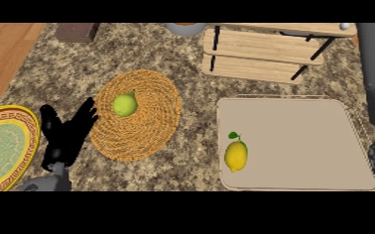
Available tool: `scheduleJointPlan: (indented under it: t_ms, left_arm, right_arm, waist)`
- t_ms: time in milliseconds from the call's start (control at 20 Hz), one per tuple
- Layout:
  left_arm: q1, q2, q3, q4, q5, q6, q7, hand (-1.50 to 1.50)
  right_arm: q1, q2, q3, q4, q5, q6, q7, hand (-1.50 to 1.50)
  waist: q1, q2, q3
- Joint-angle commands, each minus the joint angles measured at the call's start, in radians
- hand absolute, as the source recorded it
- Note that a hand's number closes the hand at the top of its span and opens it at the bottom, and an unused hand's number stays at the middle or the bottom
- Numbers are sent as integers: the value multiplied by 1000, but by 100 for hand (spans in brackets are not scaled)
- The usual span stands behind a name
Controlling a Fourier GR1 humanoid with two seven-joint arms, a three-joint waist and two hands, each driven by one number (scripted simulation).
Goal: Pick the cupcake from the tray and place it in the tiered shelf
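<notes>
Left robot hand (67,138) is seen at 8 o'clock on the bench (66,69), fingers straight and spread wide, nothing held. No cupcake can be made out; a lemon (236,154) lies on the tray (307,139) at 4 o'clock. The shelf (256,54) stands at 1 o'clock. A lime (125,104) rests on the mat (139,129), left of centre. A plate (18,146) is cut off at 9 o'clock.

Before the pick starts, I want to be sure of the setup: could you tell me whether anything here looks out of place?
Yes: the tray holds only a lemon, near its left edge; no cupcake shows anywhere. A green fruit sits on the woven mat. The tiered shelf stands upright, and nothing looks spilled.
</notes>
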Motion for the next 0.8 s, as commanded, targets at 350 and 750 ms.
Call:
scheduleJointPlan:
  t_ms: [350,750]
  left_arm:
    - [17,-35,-21,-39,-6,22,34,0]
    - [-11,0,13,29,-3,-2,-7,0]
  right_arm:
    - [0,-21,-176,-39,-179,-141,-7,-150]
    - [4,-204,-231,-72,-152,-231,60,-150]
  waist:
    - [2,-1,0]
    - [-8,0,0]
